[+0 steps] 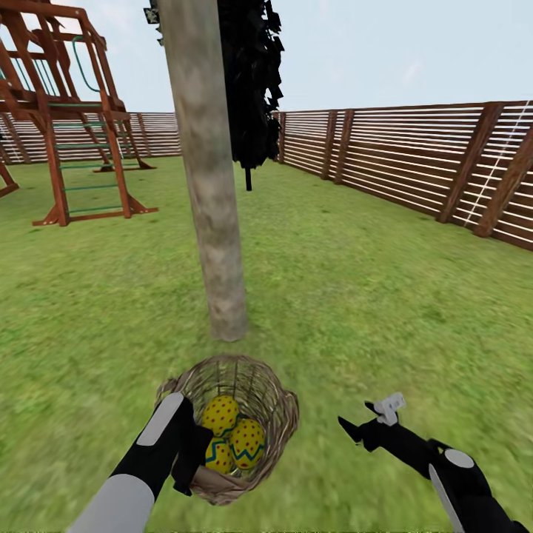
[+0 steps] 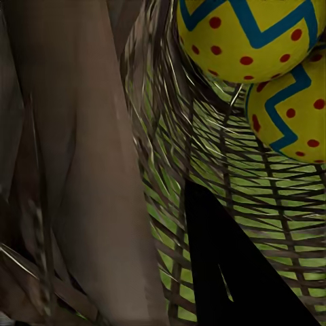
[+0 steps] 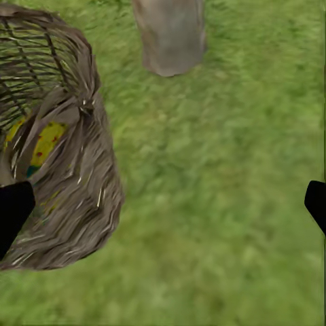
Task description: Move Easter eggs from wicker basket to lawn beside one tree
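While left tool (image 1: pixel 194 463) grips basket (image 1: pixel 275 403), eggs (image 1: pixel 235 435) inside, near tree (image 1: pixel 211 222).

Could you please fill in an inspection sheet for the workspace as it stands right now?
Surface: lawn, short green grass.
Job's things: three Easter eggs lie inside the wicker basket; the tree trunk stands just beyond it.
Clutter: nothing seen.
Grippers: left end effector grips the basket's near rim; right end effector open, apart over grass.
Cables: nothing seen.
Surroundings: slatted wooden fence, wooden play frame, dark cypress-like tree.
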